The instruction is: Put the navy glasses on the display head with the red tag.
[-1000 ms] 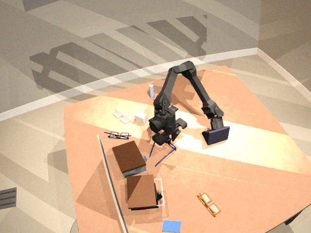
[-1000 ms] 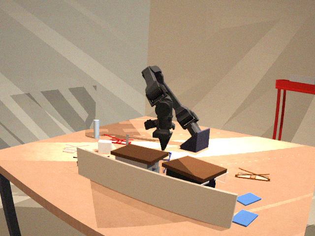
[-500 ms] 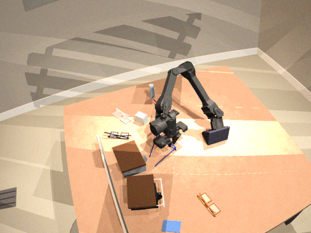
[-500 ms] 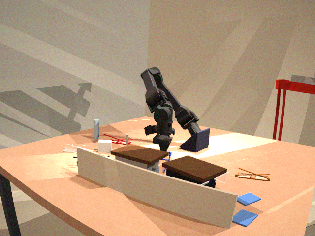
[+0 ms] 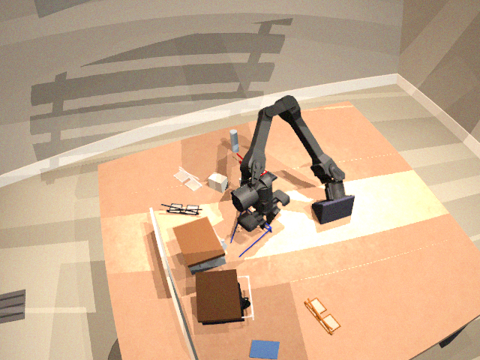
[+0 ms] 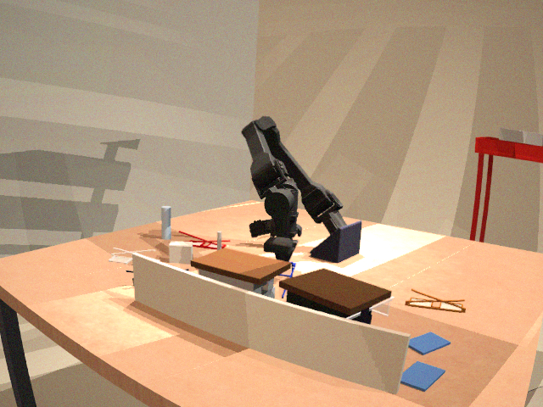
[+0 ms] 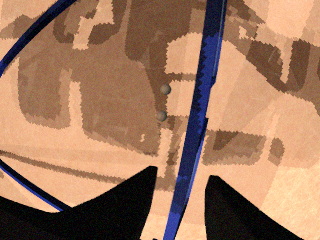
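The navy glasses [image 5: 254, 243] [image 7: 196, 105] are unfolded on the table below my gripper [image 5: 265, 223] [image 7: 182, 179]. Their temples point toward the heads. My gripper is partly open; in the wrist view the front frame passes between the fingertips with gaps on both sides, not clamped. A grey head [image 5: 209, 264] [image 6: 267, 289] stands under a brown board. A black head [image 5: 244, 302] [image 6: 366, 316] stands under a darker board, with a thin white frame [image 5: 250, 298] in front of it. No red tag can be made out on either head.
A low wall [image 5: 166, 267] [image 6: 263, 324] runs behind the heads. A white block [image 5: 217, 181] [image 6: 180, 252], a pale cylinder [image 5: 234, 141] [image 6: 165, 222], and red [image 6: 205, 243], clear, black and orange glasses lie around. Blue pads [image 5: 264, 349] [image 6: 422, 376] lie near the black head.
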`<state>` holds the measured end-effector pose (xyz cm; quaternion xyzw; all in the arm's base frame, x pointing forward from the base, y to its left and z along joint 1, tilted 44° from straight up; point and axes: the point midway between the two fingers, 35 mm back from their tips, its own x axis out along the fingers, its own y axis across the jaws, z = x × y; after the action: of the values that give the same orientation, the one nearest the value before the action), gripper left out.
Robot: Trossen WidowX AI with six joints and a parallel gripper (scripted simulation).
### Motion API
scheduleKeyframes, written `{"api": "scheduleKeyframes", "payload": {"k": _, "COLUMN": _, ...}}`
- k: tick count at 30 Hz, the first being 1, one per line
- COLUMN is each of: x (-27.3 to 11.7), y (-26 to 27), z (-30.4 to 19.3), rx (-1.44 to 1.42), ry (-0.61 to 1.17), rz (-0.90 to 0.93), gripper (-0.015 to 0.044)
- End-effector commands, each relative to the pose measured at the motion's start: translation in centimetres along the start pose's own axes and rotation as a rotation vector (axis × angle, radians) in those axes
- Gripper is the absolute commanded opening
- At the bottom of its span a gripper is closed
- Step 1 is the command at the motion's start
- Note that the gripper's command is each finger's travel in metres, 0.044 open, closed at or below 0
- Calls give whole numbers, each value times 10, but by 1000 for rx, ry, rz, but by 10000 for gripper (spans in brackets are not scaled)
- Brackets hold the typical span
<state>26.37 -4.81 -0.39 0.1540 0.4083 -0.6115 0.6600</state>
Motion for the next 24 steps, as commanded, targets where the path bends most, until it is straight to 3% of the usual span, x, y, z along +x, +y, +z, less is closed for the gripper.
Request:
{"api": "scheduleKeyframes", "payload": {"k": 1, "x": 0, "y": 4, "z": 1, "rx": -1, "ry": -5, "rz": 2, "gripper": 120}}
{"api": "scheduleKeyframes", "payload": {"k": 4, "x": 0, "y": 1, "z": 0, "rx": 0, "ry": 0, "rz": 0, "gripper": 67}}
{"api": "scheduleKeyframes", "payload": {"k": 14, "x": 0, "y": 1, "z": 0, "rx": 0, "ry": 0, "rz": 0, "gripper": 1}}
{"api": "scheduleKeyframes", "payload": {"k": 24, "x": -19, "y": 4, "z": 0, "rx": -1, "ry": 3, "rz": 3, "gripper": 0}}
